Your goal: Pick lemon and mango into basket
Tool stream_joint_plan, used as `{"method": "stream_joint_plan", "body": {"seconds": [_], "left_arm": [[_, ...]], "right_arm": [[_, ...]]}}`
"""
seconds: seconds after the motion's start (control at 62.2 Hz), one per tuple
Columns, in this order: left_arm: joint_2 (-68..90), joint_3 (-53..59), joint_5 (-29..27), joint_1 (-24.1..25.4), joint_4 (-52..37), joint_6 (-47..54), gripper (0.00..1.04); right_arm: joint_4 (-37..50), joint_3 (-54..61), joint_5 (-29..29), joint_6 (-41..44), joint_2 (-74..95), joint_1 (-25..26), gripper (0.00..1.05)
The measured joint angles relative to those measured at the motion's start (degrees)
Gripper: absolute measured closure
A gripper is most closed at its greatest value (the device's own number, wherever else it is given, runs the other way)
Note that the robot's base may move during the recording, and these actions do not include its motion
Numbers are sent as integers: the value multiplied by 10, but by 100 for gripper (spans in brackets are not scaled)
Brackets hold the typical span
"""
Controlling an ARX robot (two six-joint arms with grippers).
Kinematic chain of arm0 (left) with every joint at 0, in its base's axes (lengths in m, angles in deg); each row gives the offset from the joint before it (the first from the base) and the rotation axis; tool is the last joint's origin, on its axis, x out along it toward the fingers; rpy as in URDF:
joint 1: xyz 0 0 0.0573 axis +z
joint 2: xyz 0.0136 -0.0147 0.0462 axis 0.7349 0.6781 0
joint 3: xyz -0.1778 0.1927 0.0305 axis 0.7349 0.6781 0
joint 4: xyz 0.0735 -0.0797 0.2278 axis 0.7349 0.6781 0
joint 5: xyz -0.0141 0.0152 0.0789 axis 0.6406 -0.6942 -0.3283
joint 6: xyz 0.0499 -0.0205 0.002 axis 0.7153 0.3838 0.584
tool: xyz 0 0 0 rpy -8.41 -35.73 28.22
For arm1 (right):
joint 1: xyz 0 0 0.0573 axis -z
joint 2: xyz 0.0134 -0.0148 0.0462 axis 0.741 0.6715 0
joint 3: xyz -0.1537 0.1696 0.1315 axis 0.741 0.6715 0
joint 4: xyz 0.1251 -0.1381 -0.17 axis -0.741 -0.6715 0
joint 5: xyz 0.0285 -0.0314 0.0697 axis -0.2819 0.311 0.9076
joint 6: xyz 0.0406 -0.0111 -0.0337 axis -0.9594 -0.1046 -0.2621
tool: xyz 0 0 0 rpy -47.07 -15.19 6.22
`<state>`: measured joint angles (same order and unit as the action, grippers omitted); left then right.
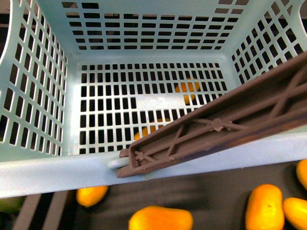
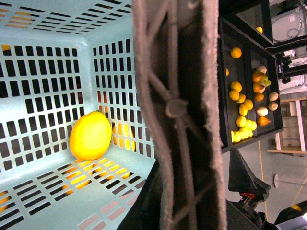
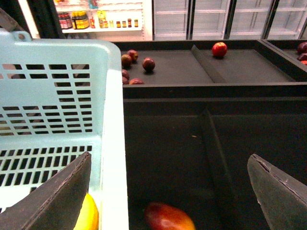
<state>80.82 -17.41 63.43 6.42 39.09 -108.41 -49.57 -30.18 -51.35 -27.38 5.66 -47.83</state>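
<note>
The pale teal basket (image 1: 43, 172) fills the front view, and its brown handle (image 1: 216, 127) lies slanted across the opening. My left gripper (image 2: 177, 206) is shut on that handle (image 2: 175, 105). The yellow lemon (image 2: 90, 135) rests inside the basket against a slotted wall; its edge (image 3: 90, 215) shows by the basket wall (image 3: 112, 143) in the right wrist view. The red-and-orange mango (image 3: 168, 218) lies on the black bin floor just outside that wall. My right gripper (image 3: 169, 158) is open above the mango, which lies between its wide-spread fingers (image 3: 276, 191), untouched.
Plain orange-yellow mangoes (image 1: 264, 206) lie in the bin below the basket's near rim. A raised divider (image 3: 216, 158) splits the black bin. Red apples (image 3: 219, 49) and dark fruits (image 3: 148, 63) sit in the far bins. Shelved fruit (image 2: 244, 110) shows beyond the handle.
</note>
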Motion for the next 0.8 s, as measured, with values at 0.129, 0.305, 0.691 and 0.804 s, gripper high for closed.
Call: {"method": "stream_joint_plan", "body": {"seconds": [0.129,0.305,0.691,0.804], "left_arm": [[0,0,-1,6,0,-3,100],[-1,0,-5,4,0,0,100],[-1,0,1,1,0,0,100],[-1,0,0,1,0,0,100]], "right_arm": [[0,0,4,0,0,0,9],[0,0,2,0,0,0,9],[-150,-120,-196,-79,166,94,9],[-78,-151,-151,-13,263,155,9]]}}
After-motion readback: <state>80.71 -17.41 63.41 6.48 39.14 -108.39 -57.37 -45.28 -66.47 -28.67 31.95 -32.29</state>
